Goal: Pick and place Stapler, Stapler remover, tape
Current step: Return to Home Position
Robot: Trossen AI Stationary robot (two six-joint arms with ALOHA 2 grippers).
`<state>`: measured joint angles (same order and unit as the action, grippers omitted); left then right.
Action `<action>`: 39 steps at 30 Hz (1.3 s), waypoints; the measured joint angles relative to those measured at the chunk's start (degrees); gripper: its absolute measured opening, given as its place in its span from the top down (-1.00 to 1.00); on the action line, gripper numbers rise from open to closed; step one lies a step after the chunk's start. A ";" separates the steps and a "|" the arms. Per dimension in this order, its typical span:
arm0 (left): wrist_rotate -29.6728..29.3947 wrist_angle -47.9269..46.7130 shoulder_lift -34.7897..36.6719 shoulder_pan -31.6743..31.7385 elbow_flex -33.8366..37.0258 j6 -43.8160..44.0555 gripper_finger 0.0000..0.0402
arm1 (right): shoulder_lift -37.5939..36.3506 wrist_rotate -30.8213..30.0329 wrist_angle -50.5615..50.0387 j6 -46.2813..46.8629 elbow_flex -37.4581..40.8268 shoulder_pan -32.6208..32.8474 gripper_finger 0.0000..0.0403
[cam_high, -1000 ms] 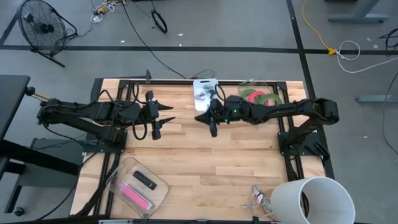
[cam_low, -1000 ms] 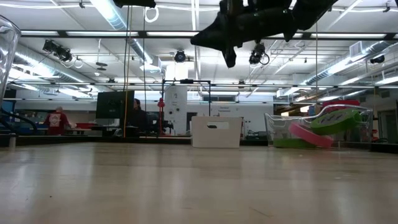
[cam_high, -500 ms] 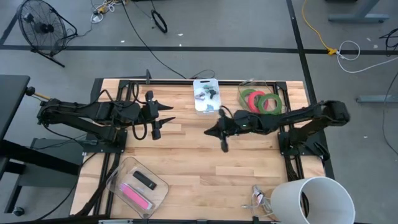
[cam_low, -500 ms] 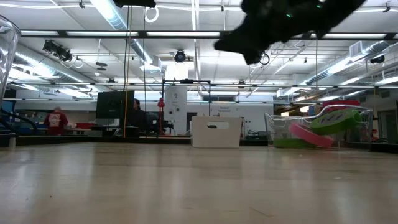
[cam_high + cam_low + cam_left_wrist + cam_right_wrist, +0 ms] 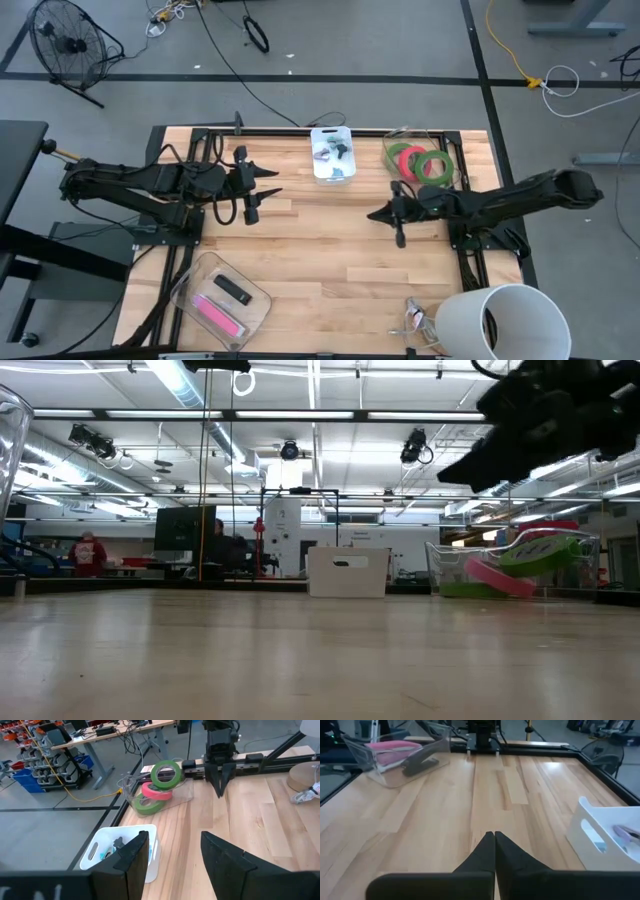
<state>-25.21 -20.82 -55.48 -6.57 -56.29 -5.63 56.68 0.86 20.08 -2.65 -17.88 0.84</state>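
The wooden table carries a clear bin at the high view's upper right. It holds the tape rolls, two green and one red. Near them, lower left, hangs the right gripper, its fingers pressed together. The left gripper waits centre-left with fingers spread.

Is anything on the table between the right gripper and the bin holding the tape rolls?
Nothing visible: only bare table lies between the shut right gripper and the transparent bin with the tape rolls.
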 joint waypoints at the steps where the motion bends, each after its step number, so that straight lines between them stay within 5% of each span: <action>1: 0.00 -0.02 0.02 0.00 0.00 0.00 0.09 | -1.57 0.00 0.01 0.00 1.22 0.00 1.00; 18: -0.01 -0.02 0.02 0.00 0.00 0.02 0.09 | -22.32 0.01 0.62 2.55 17.06 0.00 1.00; 26: -0.02 0.00 0.02 0.00 0.00 0.02 0.09 | -25.92 0.00 -0.63 2.25 17.06 0.00 1.00; 39: 0.00 0.00 0.01 0.00 0.00 0.00 0.09 | -39.17 0.00 -16.03 1.92 16.99 0.00 1.00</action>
<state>-25.21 -20.82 -55.47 -6.57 -56.29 -5.63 17.51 0.86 4.05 -0.73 -0.89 0.84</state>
